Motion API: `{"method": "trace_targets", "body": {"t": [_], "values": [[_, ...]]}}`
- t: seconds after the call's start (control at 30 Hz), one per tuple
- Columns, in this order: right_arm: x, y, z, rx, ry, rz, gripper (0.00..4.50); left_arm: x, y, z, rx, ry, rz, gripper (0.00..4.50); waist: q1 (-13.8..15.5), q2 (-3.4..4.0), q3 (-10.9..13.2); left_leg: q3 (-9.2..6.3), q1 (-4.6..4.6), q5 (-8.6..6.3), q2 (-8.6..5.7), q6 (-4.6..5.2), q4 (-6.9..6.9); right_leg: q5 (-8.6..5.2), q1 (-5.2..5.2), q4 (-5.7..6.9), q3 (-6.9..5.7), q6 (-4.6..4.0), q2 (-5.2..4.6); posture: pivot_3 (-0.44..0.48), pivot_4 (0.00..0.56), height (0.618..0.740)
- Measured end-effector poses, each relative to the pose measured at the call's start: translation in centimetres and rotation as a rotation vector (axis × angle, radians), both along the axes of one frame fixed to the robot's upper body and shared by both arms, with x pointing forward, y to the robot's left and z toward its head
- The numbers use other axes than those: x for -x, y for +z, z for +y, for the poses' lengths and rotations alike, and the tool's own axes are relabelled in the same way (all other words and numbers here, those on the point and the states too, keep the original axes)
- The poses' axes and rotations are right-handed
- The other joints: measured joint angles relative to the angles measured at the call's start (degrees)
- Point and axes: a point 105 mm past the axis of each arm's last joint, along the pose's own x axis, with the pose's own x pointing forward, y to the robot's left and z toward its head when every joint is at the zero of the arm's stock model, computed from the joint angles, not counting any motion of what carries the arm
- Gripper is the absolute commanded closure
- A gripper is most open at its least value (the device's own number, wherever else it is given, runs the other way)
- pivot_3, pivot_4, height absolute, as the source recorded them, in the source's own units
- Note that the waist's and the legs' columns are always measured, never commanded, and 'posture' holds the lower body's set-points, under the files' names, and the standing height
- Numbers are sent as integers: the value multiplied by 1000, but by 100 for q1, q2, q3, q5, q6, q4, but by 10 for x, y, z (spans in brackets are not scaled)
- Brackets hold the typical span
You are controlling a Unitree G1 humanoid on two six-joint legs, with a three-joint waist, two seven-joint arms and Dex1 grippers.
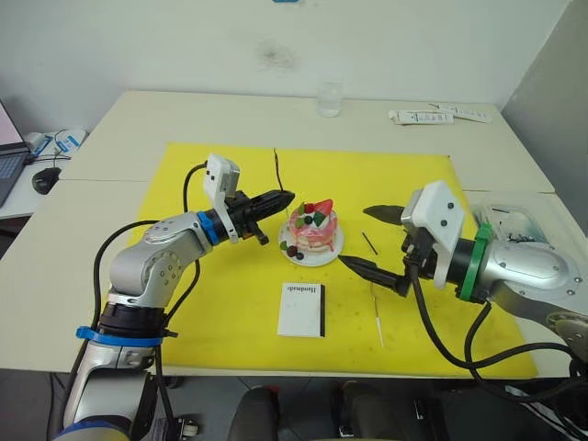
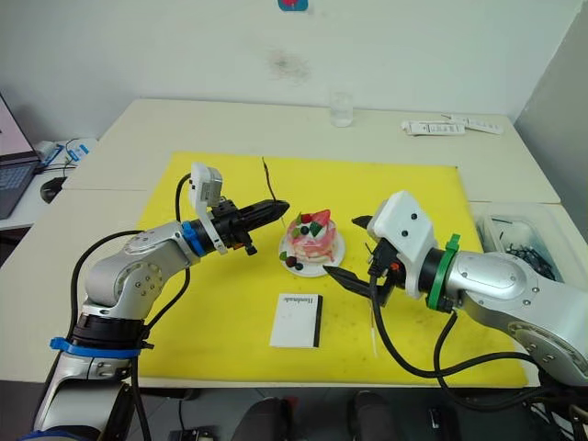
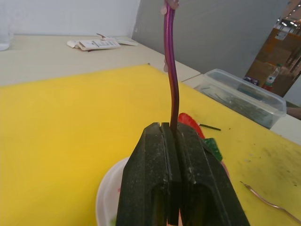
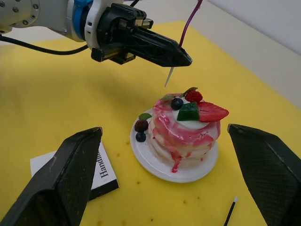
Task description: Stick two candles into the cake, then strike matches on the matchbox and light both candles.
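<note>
Right wrist view: left claw (image 4: 181,57) pinches a thin wavy purple candle (image 4: 189,21) upright, white tip apparently down, above the pink-and-white strawberry-topped cake (image 4: 187,129); right claw (image 1: 377,241) gapes empty.

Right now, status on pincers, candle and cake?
Left pincer shut on candle, white tip just above cake. Right pincer open beside cake. Second candle on mat; nothing blocking.

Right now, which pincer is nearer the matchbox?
Right. The right pincer is open beside the cake, its lower finger just past the matchbox. The left pincer, shut on a candle, hovers farther off, beyond the cake's other side.
</note>
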Motion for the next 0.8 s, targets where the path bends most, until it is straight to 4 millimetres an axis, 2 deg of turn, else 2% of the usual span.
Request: {"method": "trace_targets", "body": {"t": [0.8], "values": [[7,-11,4,19,18,32,23,-8,-4,-13,-9,-8,-58,4500,-8,0,0,-12,0,0,-5,0,16,1,7,8,-7,1,4,0,150,740]]}}
